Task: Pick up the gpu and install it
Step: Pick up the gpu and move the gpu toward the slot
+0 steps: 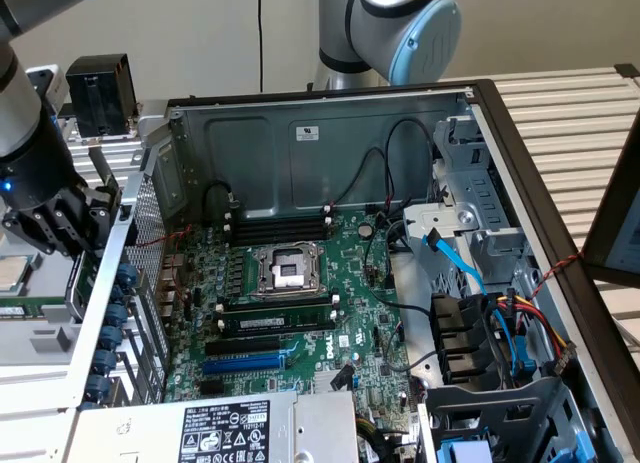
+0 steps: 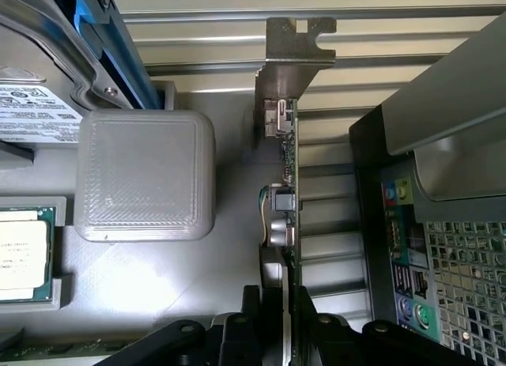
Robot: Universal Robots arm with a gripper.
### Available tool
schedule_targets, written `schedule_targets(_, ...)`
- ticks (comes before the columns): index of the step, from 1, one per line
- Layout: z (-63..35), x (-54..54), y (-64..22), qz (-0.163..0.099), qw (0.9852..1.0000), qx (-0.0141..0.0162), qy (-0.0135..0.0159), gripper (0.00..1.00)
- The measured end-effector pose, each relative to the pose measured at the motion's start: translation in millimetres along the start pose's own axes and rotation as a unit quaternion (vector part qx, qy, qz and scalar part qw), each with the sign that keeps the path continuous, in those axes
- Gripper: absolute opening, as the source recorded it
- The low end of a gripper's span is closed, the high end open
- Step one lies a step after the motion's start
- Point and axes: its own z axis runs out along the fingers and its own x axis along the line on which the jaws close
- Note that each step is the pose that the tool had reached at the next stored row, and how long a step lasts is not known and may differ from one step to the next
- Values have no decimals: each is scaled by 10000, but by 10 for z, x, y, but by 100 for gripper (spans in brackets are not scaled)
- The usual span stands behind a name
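Wrist view: gripper (image 2: 278, 307) clamped on gpu (image 2: 291, 168)
Card sits edge-on outside the computer case (image 1: 270, 143), silver bracket (image 2: 294, 50) far from the jaws. Exterior view adds the motherboard (image 1: 300, 293); print on the power supply label (image 1: 225, 433) cannot be read
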Motion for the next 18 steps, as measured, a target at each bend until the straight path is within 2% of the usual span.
schedule_targets(2,-6,-1,1,0,10000,0,1,28)
schedule_targets(4,-56,-6,8,0,10000,0,2,28)
schedule_targets(14,-486,-53,71,-1,10000,0,4,28)
schedule_targets(18,-666,-72,97,0,10000,2,17,28)
